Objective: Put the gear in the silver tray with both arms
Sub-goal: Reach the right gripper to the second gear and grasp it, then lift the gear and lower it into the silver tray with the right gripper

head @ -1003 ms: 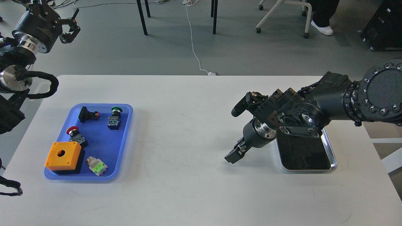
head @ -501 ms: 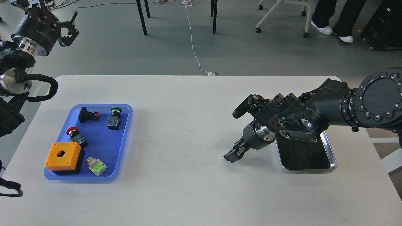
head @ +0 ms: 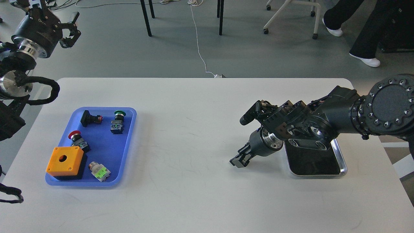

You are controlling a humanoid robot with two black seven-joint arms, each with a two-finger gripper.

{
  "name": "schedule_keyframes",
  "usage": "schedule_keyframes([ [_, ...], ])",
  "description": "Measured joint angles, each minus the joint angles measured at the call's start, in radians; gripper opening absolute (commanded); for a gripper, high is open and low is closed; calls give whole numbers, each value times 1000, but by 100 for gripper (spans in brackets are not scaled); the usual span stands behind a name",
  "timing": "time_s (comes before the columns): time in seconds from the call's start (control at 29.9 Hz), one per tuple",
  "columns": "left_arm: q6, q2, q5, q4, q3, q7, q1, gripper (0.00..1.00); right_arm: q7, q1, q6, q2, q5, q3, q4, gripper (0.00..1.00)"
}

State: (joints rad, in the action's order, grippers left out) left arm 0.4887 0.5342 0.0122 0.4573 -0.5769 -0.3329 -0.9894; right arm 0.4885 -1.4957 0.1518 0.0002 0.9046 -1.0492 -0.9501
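The silver tray [head: 342,161] lies at the right of the white table, its dark bottom bare where it shows. My right arm crosses over its far end. My right gripper [head: 237,160] hangs low over the table just left of the tray, holding nothing; it is dark and its fingers cannot be told apart. The gear lies in a blue tray [head: 127,145] at the left: an orange box [head: 64,160], a red push button [head: 77,137], a green push button [head: 118,121], a black switch [head: 90,118] and a grey-green part [head: 100,171]. My left gripper [head: 73,28] is open and empty, raised beyond the table's far left corner.
The white table [head: 194,129] stretches between the two trays. Behind the table are chair legs [head: 221,16], a white cable [head: 200,48] on the floor and a person's legs [head: 365,32] at the far right.
My right gripper has drifted slightly down beside the silver tray. My left gripper shifted slightly at first, then held. A person has moved in the background at the right.
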Motion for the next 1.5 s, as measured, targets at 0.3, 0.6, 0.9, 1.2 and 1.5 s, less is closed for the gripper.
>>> schedule_keyframes([
  [0.3, 0, 1, 0, -14, 0, 0, 0, 98, 1, -21, 3, 0, 16, -5, -17, 16],
  [0.6, 0, 3, 2, -16, 0, -2, 0, 98, 0, -79, 5, 0, 20, -9, -32, 16],
  [0.9, 0, 14, 2, -16, 0, -2, 0, 98, 0, -220, 7, -18, 31, -25, -89, 16],
  [1.2, 0, 14, 12, -12, -4, 3, -2, 98, 0, -209, 1, -348, 233, -99, -152, 16],
  [1.5, 0, 8, 22, -11, -2, 6, -3, 98, 0, -90, -42, -491, 337, -97, -151, 19],
])
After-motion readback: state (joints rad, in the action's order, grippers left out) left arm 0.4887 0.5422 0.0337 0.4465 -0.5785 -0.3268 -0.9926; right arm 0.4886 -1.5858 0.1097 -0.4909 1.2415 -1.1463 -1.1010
